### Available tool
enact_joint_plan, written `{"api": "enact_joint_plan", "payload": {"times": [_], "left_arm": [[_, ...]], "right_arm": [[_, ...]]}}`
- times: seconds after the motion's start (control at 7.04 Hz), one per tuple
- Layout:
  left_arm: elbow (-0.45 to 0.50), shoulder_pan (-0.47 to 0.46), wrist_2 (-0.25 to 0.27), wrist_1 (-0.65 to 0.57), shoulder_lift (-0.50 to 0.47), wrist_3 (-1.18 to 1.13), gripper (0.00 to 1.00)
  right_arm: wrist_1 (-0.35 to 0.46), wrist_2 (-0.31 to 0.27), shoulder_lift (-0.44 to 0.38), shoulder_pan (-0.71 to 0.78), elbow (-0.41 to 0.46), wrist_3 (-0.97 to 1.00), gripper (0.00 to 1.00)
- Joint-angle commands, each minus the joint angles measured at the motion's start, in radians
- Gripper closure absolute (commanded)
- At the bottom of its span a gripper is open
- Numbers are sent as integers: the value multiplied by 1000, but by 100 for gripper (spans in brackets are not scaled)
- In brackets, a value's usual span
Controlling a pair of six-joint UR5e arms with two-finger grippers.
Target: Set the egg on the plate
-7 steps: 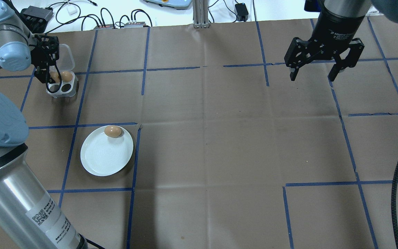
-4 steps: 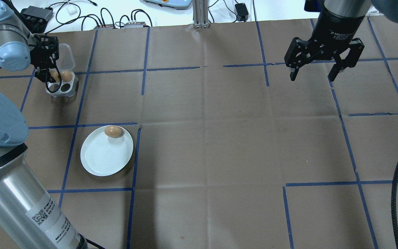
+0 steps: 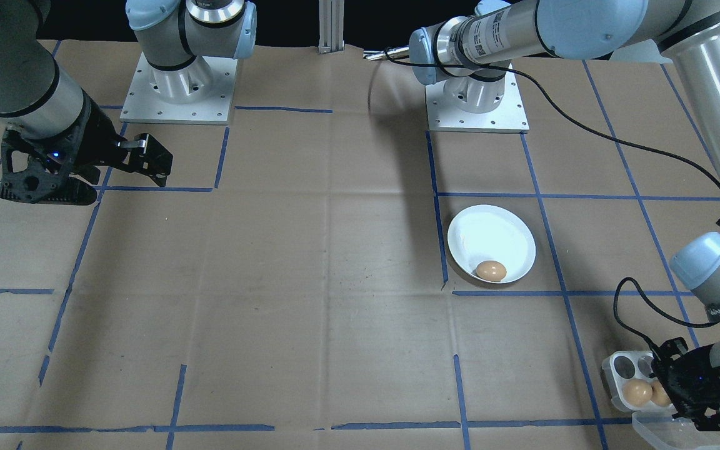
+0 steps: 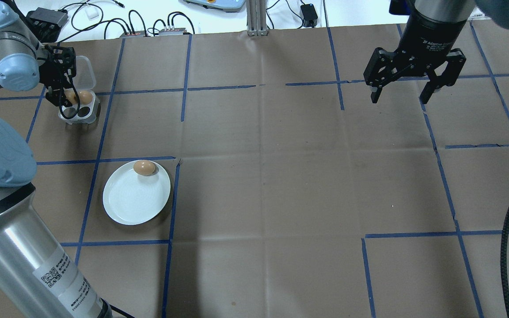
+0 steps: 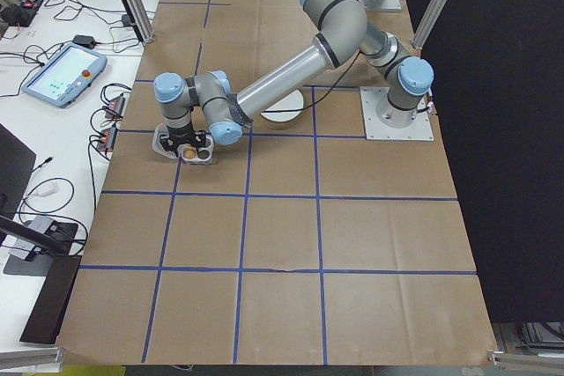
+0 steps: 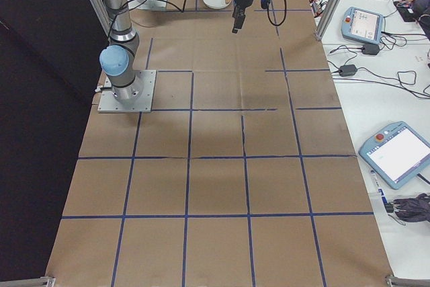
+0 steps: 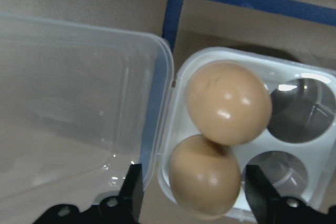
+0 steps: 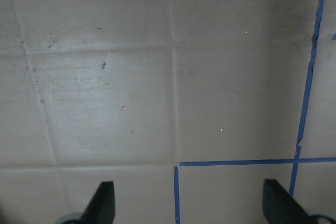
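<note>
Item, step in hand: I have the left gripper [image 7: 190,203] lowered over the egg tray [image 4: 79,110], lining up on the nearer egg [image 7: 205,176] of the two left in it. I judge this the approach to a pick; the next move calls for a short descent and a gentle close, without nudging the second egg [image 7: 229,102], which touches the first.

Item, left fingers [image 7: 133,195]: spread wide, one on either side of the nearer egg, holding nothing; contact with the tray I cannot tell.

Item, right gripper [image 4: 399,93]: fingers spread, empty, hanging over bare counter [image 4: 281,176] well apart from the work.

Item, plate [image 4: 126,203]: on the counter, near the tray, with one egg on the plate [image 4: 144,168] already lying against its rim.

Item, clear lid [image 7: 73,108]: hinged open beside the tray.
</note>
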Motion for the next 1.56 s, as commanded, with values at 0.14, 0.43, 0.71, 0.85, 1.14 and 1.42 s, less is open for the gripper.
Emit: {"api": "enact_joint_plan", "payload": {"times": [0.14,0.43,0.71,0.85,1.14,1.42], "left_arm": [[0,2,-47,-2,-1,0,22],[0,2,-40,-2,1,1,24],[0,2,-32,-2,2,1,24],[0,2,-32,-2,1,1,25],[0,2,-32,-2,2,1,38],[-1,2,-30,-3,16,1,83]], "right_arm": [[0,1,1,0,0,0,0],[0,-1,1,0,0,0,0],[0,-1,1,0,0,0,0],[0,1,0,0,0,0,0],[0,-1,0,0,0,0,0],[0,1,0,0,0,0,0]]}}
